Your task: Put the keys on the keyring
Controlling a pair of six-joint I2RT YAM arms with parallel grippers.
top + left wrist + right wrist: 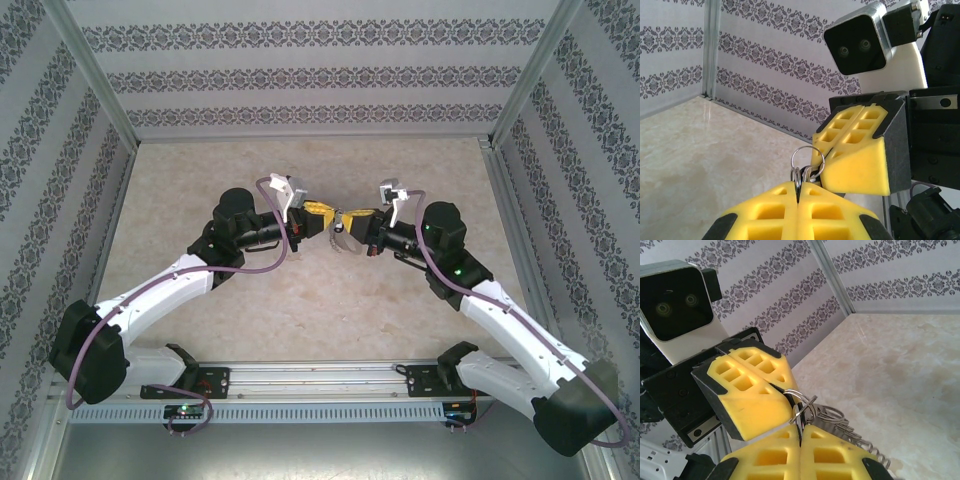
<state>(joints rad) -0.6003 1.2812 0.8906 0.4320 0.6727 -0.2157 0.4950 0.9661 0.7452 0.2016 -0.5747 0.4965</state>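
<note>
**Desk:** Entry for the rig, biggest item first. Hazards?

**Operator:** Item one, counter (320, 330): pale, marbled.
Item two, left arm (170, 285) and right arm (510, 320): they reach in from 7 and 5 o'clock. They meet just toward 12 of centre, raised off the counter.
Item three, left hand (799, 189) and right hand (801, 432): both are clenched, tip to tip, and each appears to pinch the same small ring.
The hazard, as I judge it, is two tight grips on one thin wire. If I steer either arm off line, the ring could twist, bend or spring out of one hand. The yellow fingers sit just beside each other, perhaps touching, so any push inward would jam them.

**Desk:** And the goods?

**Operator:** Item four, keyring (840, 422): grey metal, held in the air between the hands, not on the counter. In my right wrist view a row of little rings and a coiled piece trail from the pinch toward 4 o'clock. From the top, a grey shape hangs at 6 o'clock under the fingertips.
Item five, small ring (808, 157): bright silver wire, round. It stands up at 12 o'clock from the left hand's seam, against the right hand's fingers.
Item six, key: I cannot pick it out. If it hangs loose behind the fingers, a slip could drop it.
</note>
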